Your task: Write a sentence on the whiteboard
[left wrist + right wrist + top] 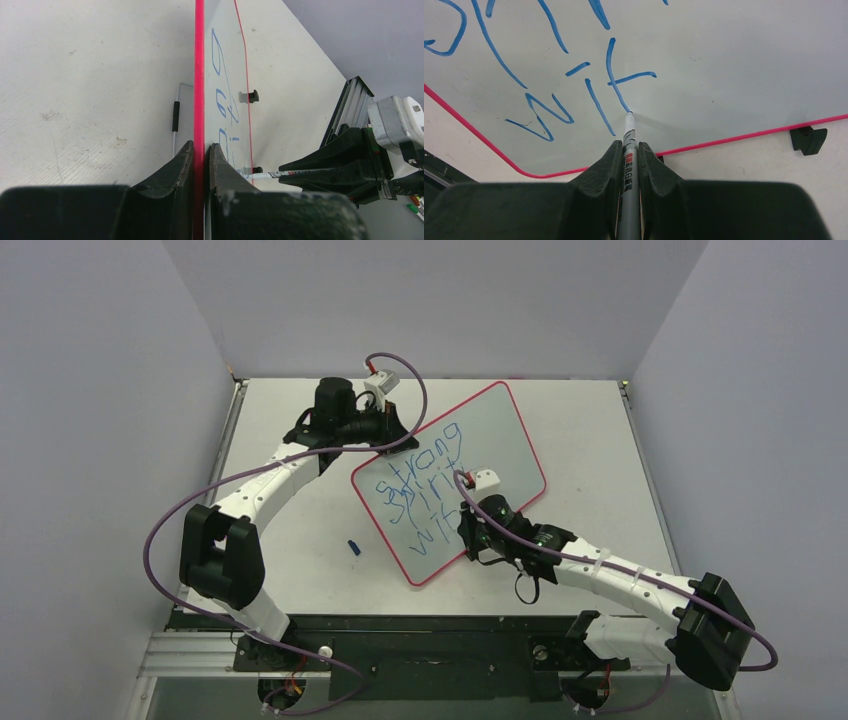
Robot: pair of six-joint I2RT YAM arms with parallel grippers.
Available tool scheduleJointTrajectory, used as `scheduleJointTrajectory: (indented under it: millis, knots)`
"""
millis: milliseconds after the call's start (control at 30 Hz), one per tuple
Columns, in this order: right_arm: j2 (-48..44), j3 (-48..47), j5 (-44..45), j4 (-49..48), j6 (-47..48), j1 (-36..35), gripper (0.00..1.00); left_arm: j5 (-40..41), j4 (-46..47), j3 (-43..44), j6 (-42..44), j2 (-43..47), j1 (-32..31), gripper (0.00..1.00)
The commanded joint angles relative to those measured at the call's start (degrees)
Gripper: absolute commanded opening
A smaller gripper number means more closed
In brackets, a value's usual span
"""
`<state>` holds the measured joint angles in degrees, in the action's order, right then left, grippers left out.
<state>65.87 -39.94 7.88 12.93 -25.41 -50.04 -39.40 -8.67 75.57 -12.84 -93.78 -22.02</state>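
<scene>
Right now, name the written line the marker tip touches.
The bottom line, "wit": the marker tip rests at its t's foot; "strong" and "spirit" lie above.

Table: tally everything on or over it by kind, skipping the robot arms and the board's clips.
Whiteboard: 1
Marker: 1, held in the right gripper
Small blue cap: 1, lying loose
Total: 3
</scene>
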Motion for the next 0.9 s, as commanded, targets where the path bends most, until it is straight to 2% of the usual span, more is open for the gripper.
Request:
scheduleJointTrajectory:
  millis: [0,467,867]
  knots:
    - [0.2,-0.8,3.3,0.6,0.0,-0.3,0.00,0.0,-0.2,-0.2,5.1,1.4,-1.8,0.00]
    - [1.6,-7.7,6.9,4.3,3.6,0.4,0.00,0.1,-0.3,-0.2,5.2,1.6,-1.8,0.00]
    - [-1.5,-9.9,7.8,4.4,4.2,1.2,0.00,0.1,-0.2,-0.1,5.2,1.7,-1.8,0.00]
